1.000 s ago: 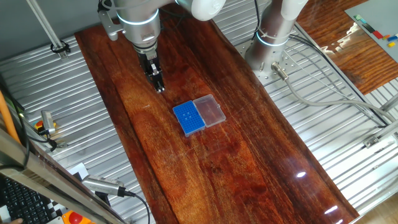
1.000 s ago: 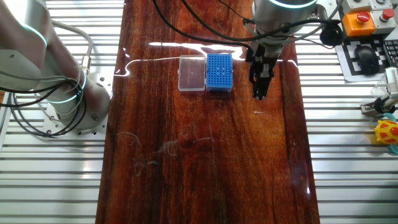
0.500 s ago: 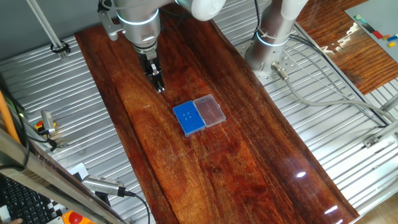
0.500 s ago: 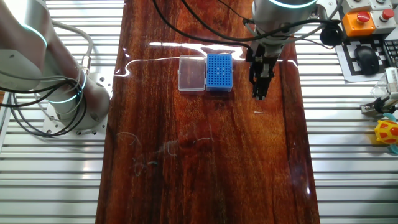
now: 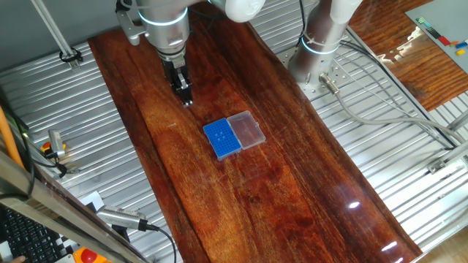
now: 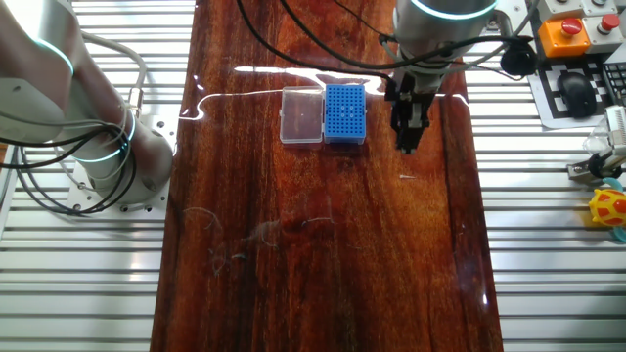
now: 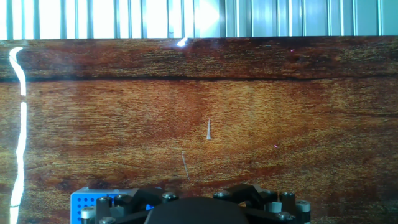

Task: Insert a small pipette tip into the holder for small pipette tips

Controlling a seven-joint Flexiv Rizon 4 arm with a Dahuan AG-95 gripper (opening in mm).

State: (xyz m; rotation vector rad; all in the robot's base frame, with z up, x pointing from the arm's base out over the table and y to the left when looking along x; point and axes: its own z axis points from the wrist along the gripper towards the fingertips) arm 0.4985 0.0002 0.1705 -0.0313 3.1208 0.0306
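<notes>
The tip point(image 7: 209, 129) lay loose on the table point(image 5: 292, 190), a pale sliver ahead of the pincer point(image 6: 408, 147) in the hand view. Its long axis ran nearly straight away from the camera, along the line of the fingers, with the point far and the wider end toward the hand. In the other fixed view the tip point(image 6: 406, 177) showed as a faint mark just below the pincer, apart from it. A thin pale scratch or second sliver lay near it in the hand view; which could not be determined.

The pincer hung above the table. It stood open. Nothing appeared to be in its grasp.

The rack point(image 5: 221, 139) stood on the table beside the pincer, its clear lid point(image 5: 246, 130) lying open on the far side. In the hand view only a corner of the rack point(image 7: 93, 199) showed, lower left.

The coming move likely required a descent onto the tip.

No legible writing or brand was visible.
</notes>
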